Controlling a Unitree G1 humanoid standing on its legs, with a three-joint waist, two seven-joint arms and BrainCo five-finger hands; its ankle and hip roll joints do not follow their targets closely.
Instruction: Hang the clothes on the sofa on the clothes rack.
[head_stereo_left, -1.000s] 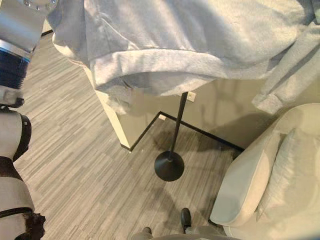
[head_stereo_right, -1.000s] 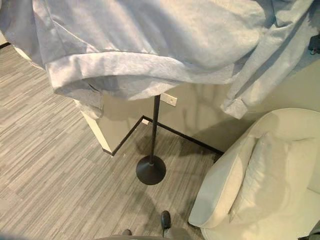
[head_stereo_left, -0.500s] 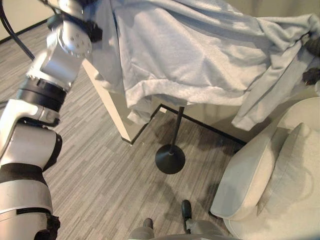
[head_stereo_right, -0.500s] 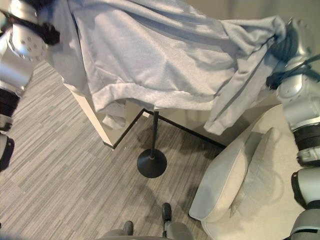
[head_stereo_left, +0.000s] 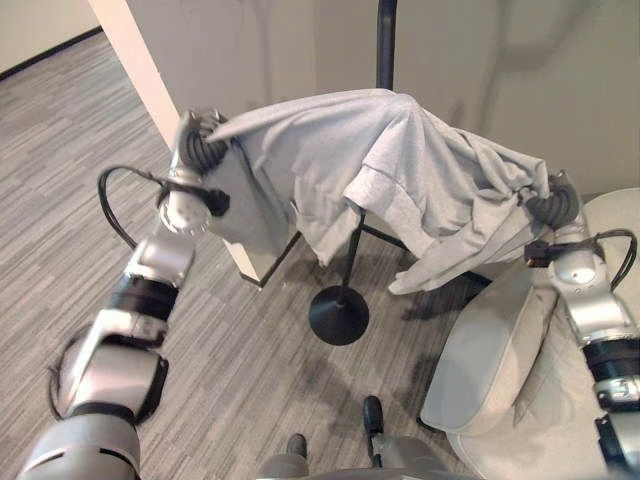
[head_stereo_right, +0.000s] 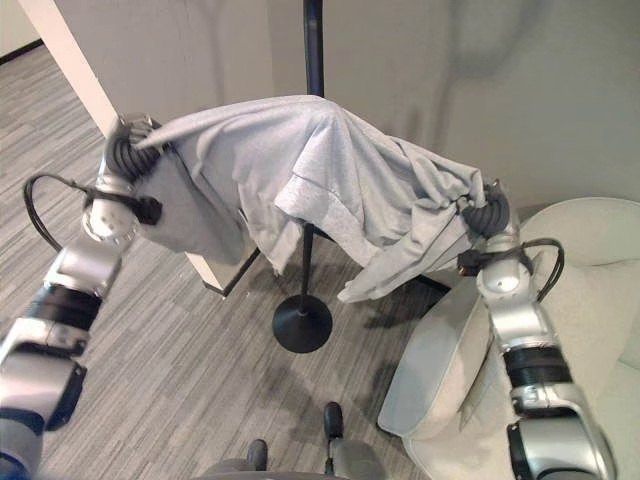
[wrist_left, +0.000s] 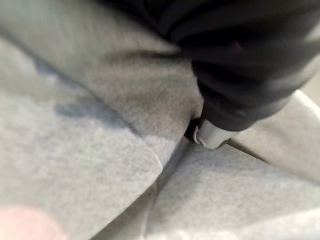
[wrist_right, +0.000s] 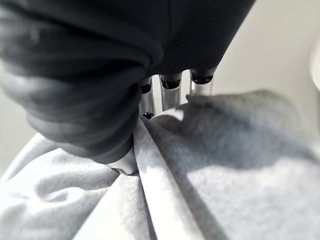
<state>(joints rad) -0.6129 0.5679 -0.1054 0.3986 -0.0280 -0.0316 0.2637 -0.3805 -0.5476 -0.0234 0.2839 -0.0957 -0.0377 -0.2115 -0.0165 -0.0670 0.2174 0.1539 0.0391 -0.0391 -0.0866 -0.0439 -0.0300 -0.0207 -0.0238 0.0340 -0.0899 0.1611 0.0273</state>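
A grey sweatshirt (head_stereo_left: 400, 170) hangs stretched between my two hands in front of the black clothes rack pole (head_stereo_left: 386, 40). Its middle is held up by the rack, and a sleeve dangles down to the right. The rack's round black base (head_stereo_left: 338, 315) stands on the floor below. My left hand (head_stereo_left: 200, 150) grips the cloth's left edge, its fingers (wrist_left: 210, 135) sunk in the fabric. At the right end, my right hand (head_stereo_right: 487, 215) is shut on bunched cloth, with fingers (wrist_right: 170, 95) curled into a fold. The cream sofa (head_stereo_left: 500, 370) sits at the lower right.
A white wall corner (head_stereo_left: 135, 50) juts out behind my left hand, and a beige wall (head_stereo_right: 560, 90) runs behind the rack. A cushion (head_stereo_left: 545, 400) lies on the sofa. Grey striped floor (head_stereo_left: 220, 380) stretches left of and in front of the base.
The view has hardly tilted. Both arms have moved down and lowered the sweatshirt from close before the camera onto the rack, which now holds up its middle.
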